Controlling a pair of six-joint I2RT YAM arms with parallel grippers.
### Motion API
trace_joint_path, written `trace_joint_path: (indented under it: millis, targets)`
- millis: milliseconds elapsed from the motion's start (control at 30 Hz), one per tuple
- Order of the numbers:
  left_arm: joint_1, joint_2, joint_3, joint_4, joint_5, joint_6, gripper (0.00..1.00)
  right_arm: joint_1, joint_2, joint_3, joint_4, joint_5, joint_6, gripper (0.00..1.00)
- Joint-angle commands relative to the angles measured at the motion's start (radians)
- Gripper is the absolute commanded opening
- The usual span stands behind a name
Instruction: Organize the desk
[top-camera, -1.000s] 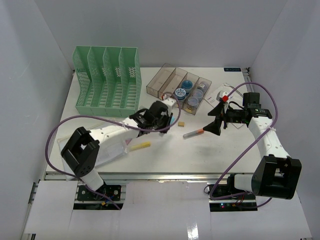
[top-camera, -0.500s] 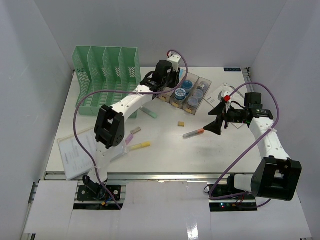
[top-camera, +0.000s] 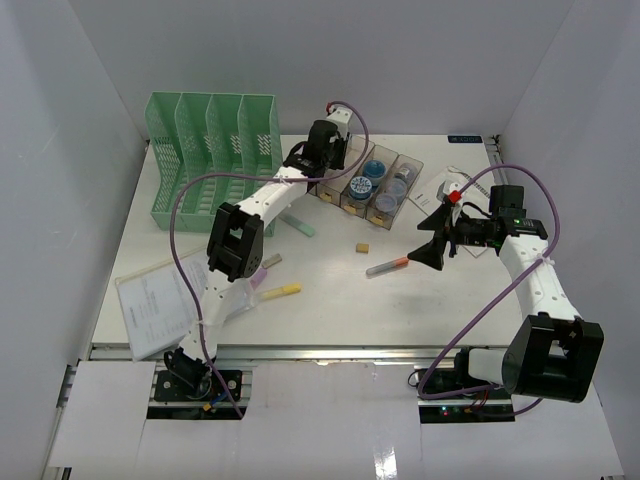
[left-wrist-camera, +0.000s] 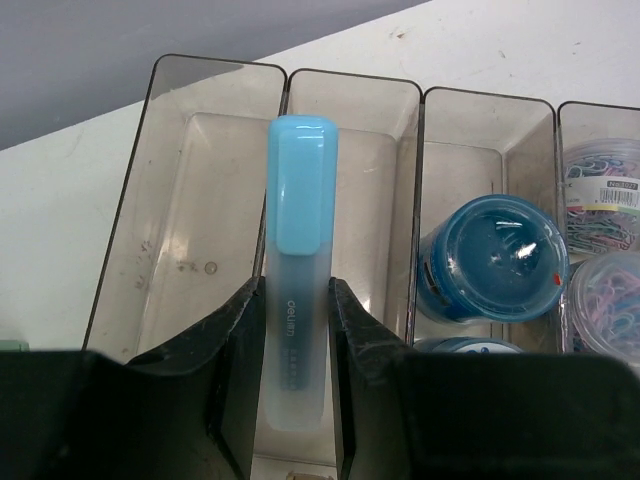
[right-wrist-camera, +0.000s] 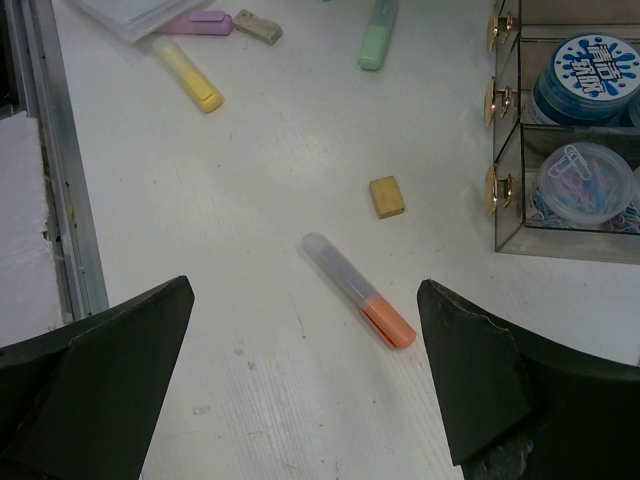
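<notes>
**Overhead and wrist views.** The desk surface (white, with an aluminium rail along its near edge) fills the middle of the overhead view between white walls. Both arm bases sit at its near edge.

- **Left side:** The left arm reaches to the far side. The left jaws are clamped on a blue highlighter, its cap pointing away. It is held above the two left-hand compartments of a clear four-compartment tray; which of the two it hangs over cannot be told.
- **Tray and rack:** The next compartment to the right holds blue-lidded jars, and the rightmost holds tubs of paper clips. A green file rack stands left of the tray.
- **Right side:** The right jaws stand wide apart and hold nothing. Below them an orange-capped highlighter lies on the surface, with a tan eraser near it.
- **Loose items:** Farther left lie a green highlighter, a yellow highlighter and a purple highlighter. A sleeve of papers lies at the near left corner.
</notes>
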Motion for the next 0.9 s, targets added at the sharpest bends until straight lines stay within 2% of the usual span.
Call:
trace_joint_path:
  millis: [0,267,400,500,567,667,867]
  targets:
    - [0.003,-0.037,-0.022,0.033,0.081,0.007,0.28,-0.006,0.005,-0.002,-0.001,-0.014,-0.005,1.0]
    - [0.003,-0.051,-0.023,0.007,0.151,-0.023,0.59,-0.007,0.003,-0.023,-0.022,-0.027,-0.066,1.0]
    - [0.003,-0.095,-0.047,-0.019,0.16,-0.025,0.65,-0.007,-0.007,-0.033,-0.075,-0.064,-0.187,1.0]
    - [0.003,-0.181,-0.131,-0.031,0.197,-0.029,0.69,-0.003,-0.026,-0.062,-0.164,-0.099,-0.339,1.0]
    - [0.003,-0.299,-0.252,-0.032,0.235,-0.039,0.74,0.022,-0.034,-0.072,-0.201,-0.07,-0.456,0.99]
    - [0.003,-0.442,-0.394,-0.033,0.333,-0.061,0.83,0.124,-0.037,-0.086,-0.193,0.058,-0.594,0.97]
    - [0.003,-0.801,-0.784,0.004,0.519,-0.105,0.95,0.379,0.028,-0.073,-0.025,0.426,-0.604,0.96]
